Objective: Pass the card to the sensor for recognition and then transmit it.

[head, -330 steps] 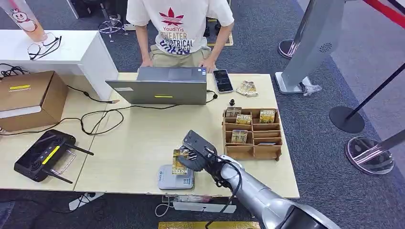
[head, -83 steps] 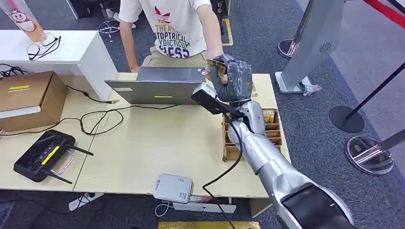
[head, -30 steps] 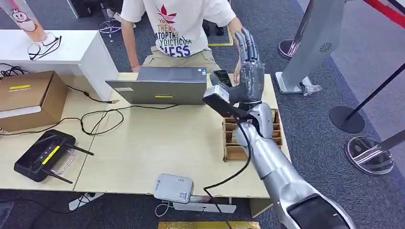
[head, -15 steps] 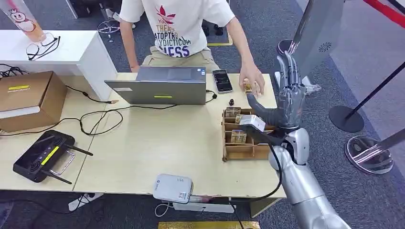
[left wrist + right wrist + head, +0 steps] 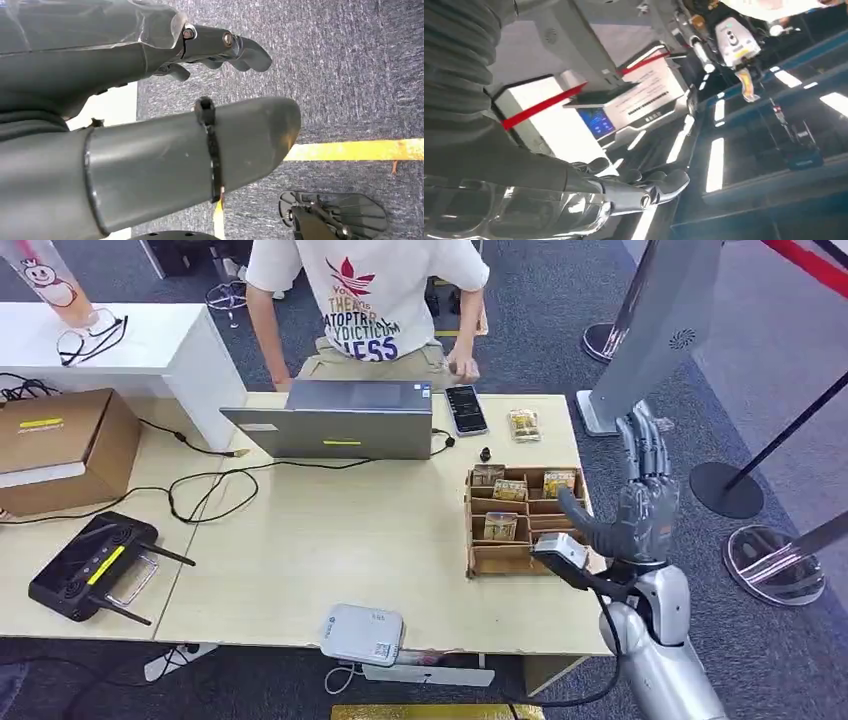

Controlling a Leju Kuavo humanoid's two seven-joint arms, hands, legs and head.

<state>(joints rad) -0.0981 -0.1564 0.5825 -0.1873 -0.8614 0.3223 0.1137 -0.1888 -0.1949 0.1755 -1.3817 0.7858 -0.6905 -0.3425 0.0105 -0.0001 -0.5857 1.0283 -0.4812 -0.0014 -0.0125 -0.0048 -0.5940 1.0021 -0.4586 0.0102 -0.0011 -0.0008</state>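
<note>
1. Silver-armed right robot hand (image 5: 640,502) now stands at the frame's right, beside the wooden organizer (image 5: 528,520), fingers spread and holding nothing; a second ago it was raised near the person (image 5: 372,302).
2. Card (image 5: 523,424) lies flat on the counter (image 5: 330,540), upper centre-right by the phone (image 5: 466,409), so handover looks done.
3. Card's long axis seems to run top-to-bottom in frame; its facing is unclear.
4. Left robot hand (image 5: 150,100) hangs over carpet, fingers nearly straight, empty.
</note>
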